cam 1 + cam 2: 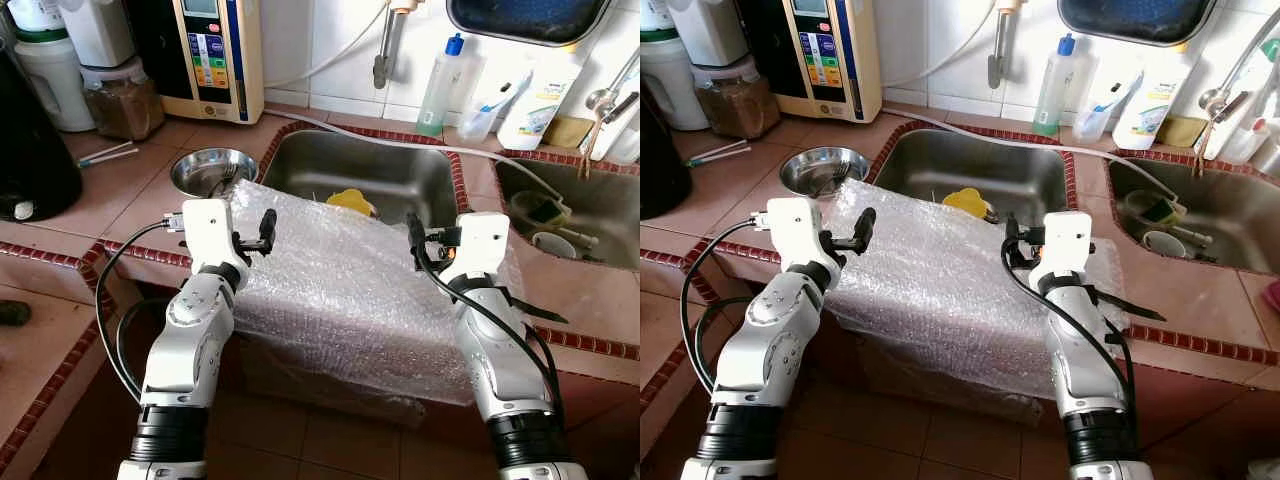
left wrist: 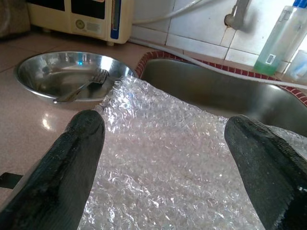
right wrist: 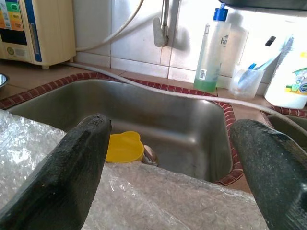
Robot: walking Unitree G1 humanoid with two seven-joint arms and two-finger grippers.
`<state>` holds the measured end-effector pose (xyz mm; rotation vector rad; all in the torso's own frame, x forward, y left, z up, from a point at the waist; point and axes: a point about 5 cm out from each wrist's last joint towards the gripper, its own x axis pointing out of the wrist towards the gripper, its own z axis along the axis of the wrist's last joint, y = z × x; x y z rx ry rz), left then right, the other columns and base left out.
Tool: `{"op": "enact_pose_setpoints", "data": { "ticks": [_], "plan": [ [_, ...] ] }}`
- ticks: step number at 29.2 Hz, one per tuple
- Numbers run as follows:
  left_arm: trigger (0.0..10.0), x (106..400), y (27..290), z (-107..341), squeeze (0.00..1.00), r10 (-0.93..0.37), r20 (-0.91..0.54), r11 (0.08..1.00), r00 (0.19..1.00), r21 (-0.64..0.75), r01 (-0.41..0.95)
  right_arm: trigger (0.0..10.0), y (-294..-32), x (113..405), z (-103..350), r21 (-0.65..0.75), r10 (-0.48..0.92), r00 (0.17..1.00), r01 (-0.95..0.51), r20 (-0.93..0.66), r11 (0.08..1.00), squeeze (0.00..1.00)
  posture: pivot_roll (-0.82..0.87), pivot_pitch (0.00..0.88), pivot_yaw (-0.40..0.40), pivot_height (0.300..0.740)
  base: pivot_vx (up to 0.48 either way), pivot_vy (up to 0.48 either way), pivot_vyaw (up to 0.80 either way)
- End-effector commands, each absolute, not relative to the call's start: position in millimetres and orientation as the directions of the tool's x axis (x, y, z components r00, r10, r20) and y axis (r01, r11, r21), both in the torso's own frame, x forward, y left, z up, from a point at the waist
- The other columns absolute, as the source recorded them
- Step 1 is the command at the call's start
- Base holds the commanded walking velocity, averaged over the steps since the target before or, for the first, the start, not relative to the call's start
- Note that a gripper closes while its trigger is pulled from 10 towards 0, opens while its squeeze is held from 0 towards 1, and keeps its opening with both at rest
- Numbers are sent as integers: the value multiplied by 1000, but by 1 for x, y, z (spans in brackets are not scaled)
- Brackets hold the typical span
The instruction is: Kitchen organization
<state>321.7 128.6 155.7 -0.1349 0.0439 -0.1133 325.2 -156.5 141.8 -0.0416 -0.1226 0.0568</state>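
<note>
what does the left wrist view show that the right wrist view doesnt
Left wrist view: the steel bowl with a fork lying in it, on the counter beside the sink.

Right wrist view: a yellow item down in the sink and a cup of toothbrushes by the wall.

Both: bubble wrap, the sink, the green bottle, and an open hand's black fingers.

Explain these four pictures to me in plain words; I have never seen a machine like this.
This is a humanoid robot at a kitchen counter. Two pictures come from cameras in its head, looking down at its own silver arms. The other two come from cameras on its wrists, looking along its black fingers. A sheet of bubble wrap hangs over the front edge of the sink. The left gripper and right gripper hover over the wrap, both open, holding nothing. A steel bowl with a fork sits beside the sink, and something yellow lies inside.
</note>
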Motion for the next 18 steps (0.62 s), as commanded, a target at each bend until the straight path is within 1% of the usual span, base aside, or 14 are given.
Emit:
{"op": "enact_pose_setpoints", "data": {
  "ticks": [1, 2, 4, 6, 12, 18],
  "plan": [
    [10000, 323, 126, 165, 0, -133, -15, 981, 991, -147, 129, 10000, -157, 325, 144, -47, 57, 991, -51, 125, 998, 0, 75, 0, -30, 740, 0, 277, 0],
    [10000, 323, 126, 165, 0, -133, -15, 981, 991, -147, 129, 10000, -157, 325, 144, -47, 57, 991, -51, 125, 998, 0, 75, 0, -30, 740, 0, 277, 0],
    [10000, 323, 124, 165, 0, -140, -18, 979, 990, -154, 136, 10000, -157, 325, 143, -44, 54, 991, -48, 123, 998, 0, 74, 0, -29, 740, 0, 0, 0],
    [10000, 323, 124, 165, 0, -142, -19, 979, 990, -151, 137, 10000, -158, 325, 143, -45, 53, 991, -47, 122, 998, 0, 74, 0, -29, 740, 0, -148, 0],
    [10000, 323, 123, 164, 0, -148, -31, 978, 989, -152, 141, 10000, -159, 326, 143, -46, 47, 992, -42, 121, 998, 0, 73, 0, -26, 740, 0, 319, 0],
    [10000, 323, 122, 163, 0, -161, -37, 977, 986, -147, 154, 10000, -159, 325, 141, -45, 42, 992, -37, 118, 998, 0, 74, 0, -22, 740, 0, 401, 0]
  ]
}}
